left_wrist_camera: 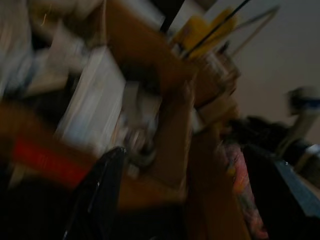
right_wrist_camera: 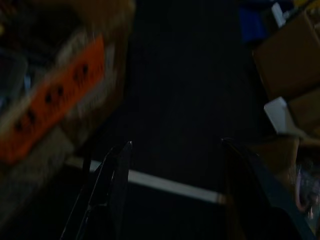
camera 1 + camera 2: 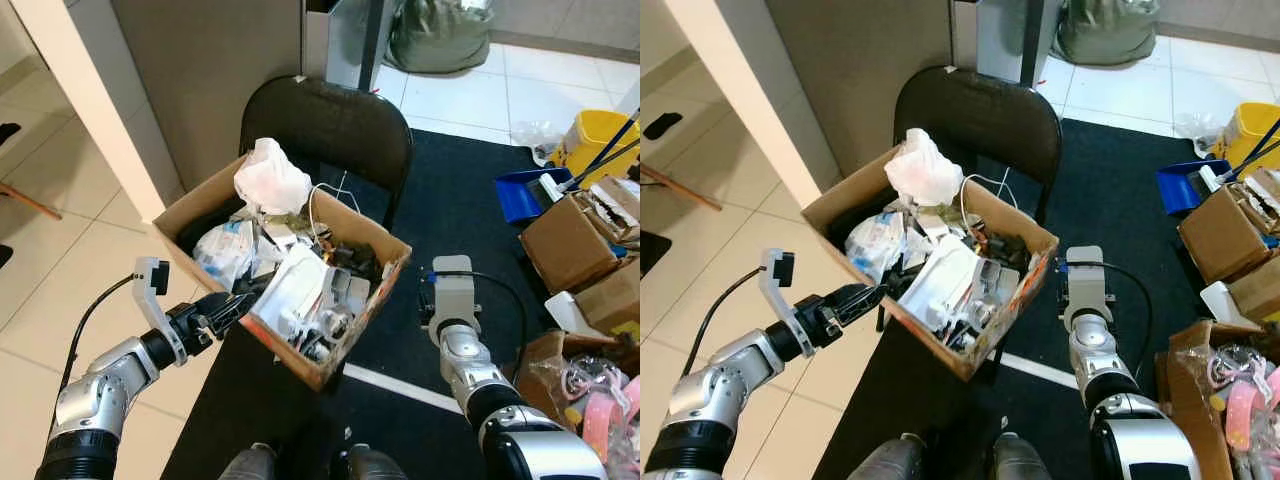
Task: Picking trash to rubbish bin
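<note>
Cardboard box [image 3: 290,275] on chair [image 3: 330,125], heaped with trash. Left gripper [image 3: 232,310] at its wall, right gripper [image 2: 175,165] beside; both jaws released. Nothing picked, probably.

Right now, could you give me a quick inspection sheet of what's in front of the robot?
Surface: black chair on a dark mat; beige tiled floor to the robot's left.
Job's things: open cardboard box on the chair, heaped with trash; white plastic bag on top.
Clutter: more cardboard boxes, a blue dustpan and a yellow bucket on the robot's right.
End effectors: left end effector at the box's near-left wall; right end effector open, beside the box, above the mat.
Cables: thin white wire in the box.
Surroundings: dark green bag on the tiles behind the chair.
</note>
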Tool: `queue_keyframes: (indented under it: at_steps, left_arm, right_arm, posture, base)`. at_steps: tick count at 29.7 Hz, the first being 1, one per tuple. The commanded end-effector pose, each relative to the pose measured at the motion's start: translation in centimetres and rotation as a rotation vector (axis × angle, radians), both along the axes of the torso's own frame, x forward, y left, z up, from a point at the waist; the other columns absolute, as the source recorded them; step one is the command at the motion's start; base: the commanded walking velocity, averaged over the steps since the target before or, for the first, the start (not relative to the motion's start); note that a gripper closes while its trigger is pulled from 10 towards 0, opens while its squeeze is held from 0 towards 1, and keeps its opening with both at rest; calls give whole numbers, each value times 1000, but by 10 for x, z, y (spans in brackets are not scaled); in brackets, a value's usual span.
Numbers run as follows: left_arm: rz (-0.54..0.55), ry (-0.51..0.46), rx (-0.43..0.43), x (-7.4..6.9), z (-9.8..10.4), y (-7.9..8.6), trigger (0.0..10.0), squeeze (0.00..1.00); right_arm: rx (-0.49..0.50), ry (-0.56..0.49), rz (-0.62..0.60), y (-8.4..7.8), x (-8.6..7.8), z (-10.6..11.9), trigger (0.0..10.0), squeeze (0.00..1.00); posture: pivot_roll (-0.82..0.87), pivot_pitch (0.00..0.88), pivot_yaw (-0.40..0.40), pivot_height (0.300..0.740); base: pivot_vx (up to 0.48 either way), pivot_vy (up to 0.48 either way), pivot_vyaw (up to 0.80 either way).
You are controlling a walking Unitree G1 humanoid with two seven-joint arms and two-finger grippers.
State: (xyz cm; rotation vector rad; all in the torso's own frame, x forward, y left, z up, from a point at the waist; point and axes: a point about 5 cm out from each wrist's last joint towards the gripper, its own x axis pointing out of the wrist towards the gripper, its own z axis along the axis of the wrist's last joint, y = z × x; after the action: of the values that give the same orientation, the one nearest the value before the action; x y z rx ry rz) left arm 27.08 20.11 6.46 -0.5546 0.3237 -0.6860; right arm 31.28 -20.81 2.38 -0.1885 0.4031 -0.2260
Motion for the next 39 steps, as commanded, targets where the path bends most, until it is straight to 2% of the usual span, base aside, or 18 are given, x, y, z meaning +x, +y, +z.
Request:
queue_keyframes:
  at_steps: [1, 4, 5, 7, 8, 13, 15, 20, 21, 23, 24, 26, 27, 28, 30, 31, 32, 39]
  left_arm:
    - [10, 40, 33, -5, -9, 3, 10000, 0]
    - [36, 89, 68, -8, -21, 7, 10000, 0]
    - [81, 163, 87, -16, -38, 14, 10000, 0]
    - [95, 187, 91, -19, -44, 17, 10000, 0]
    - [124, 234, 96, -27, -54, 22, 10000, 0]
    - [150, 287, 105, -37, -67, 26, 10000, 0]
    - [172, 335, 109, -45, -77, 29, 10000, 0]
    - [201, 415, 129, -58, -93, 30, 10000, 0]
    - [231, 462, 151, -64, -102, 32, 10000, 0]
    - [246, 483, 164, -67, -105, 32, 10000, 0]
    - [276, 526, 207, -74, -113, 34, 10000, 0]
    - [285, 555, 228, -80, -118, 33, 10000, 0]
    - [287, 614, 265, -93, -129, 30, 10000, 0]
    - [287, 614, 265, -93, -129, 30, 10000, 0]
    - [266, 675, 301, -110, -140, 23, 10000, 0]
    - [266, 675, 301, -110, -140, 23, 10000, 0]
    - [256, 711, 327, -120, -146, 19, 10000, 0]
    - [252, 804, 415, -146, -160, 15, 10000, 0]
  right_arm:
    - [17, 53, -23, -2, -9, -11, 10000, 0]
    - [13, 70, -27, -3, -13, -15, 10000, 0]
    - [8, 110, -42, -6, -22, -24, 10000, 0]
    - [4, 126, -46, -8, -25, -27, 10000, 0]
    - [-8, 174, -52, -11, -36, -37, 10000, 0]
    - [-20, 251, -58, -15, -54, -51, 10000, 0]
    - [-28, 322, -60, -17, -71, -65, 10000, 0]
    - [-32, 397, -48, -16, -91, -79, 10000, 0]
    - [-23, 424, -40, -15, -98, -84, 10000, 0]
    - [-21, 434, -35, -14, -101, -85, 10000, 0]
    - [-23, 456, -18, -12, -107, -89, 10000, 0]
    - [-20, 466, -5, -11, -110, -91, 10000, 0]
    - [-28, 493, 28, -9, -117, -96, 10000, 0]
    - [-28, 493, 28, -9, -117, -96, 10000, 0]
    - [-38, 518, 56, -6, -124, -100, 10000, 0]
    - [-38, 518, 56, -6, -124, -100, 10000, 0]
    - [-45, 531, 75, -5, -128, -102, 10000, 0]
    - [-72, 573, 133, -4, -136, -106, 10000, 0]
  posture:
    - [68, 153, 31, 740]
    - [63, 153, 33, 740]
    - [63, 153, 33, 740]
    - [63, 153, 33, 740]
    - [63, 153, 33, 740]
    - [64, 153, 29, 740]
    - [64, 153, 29, 740]
    - [64, 153, 29, 740]
    - [64, 153, 29, 740]
    - [64, 153, 29, 740]
    - [64, 153, 29, 740]
    - [64, 153, 29, 740]
    - [51, 150, 31, 740]
    - [51, 150, 31, 740]
    - [51, 150, 31, 740]
    - [51, 150, 31, 740]
    - [51, 150, 31, 740]
    - [43, 143, 31, 740]
  base:
    - [-398, 0, 0]
    - [-410, 0, 0]
    - [-428, 0, 0]
    - [-428, 0, 0]
    - [-424, 0, 0]
    - [-425, 0, 0]
    - [-424, 0, 0]
    - [-420, 0, 0]
    - [0, 0, 0]
    - [0, 0, 0]
    - [0, 0, 0]
    - [0, 0, 0]
    - [0, 0, 0]
    - [0, 0, 0]
    - [0, 0, 0]
    - [0, 0, 0]
    - [0, 0, 0]
    - [0, 0, 0]
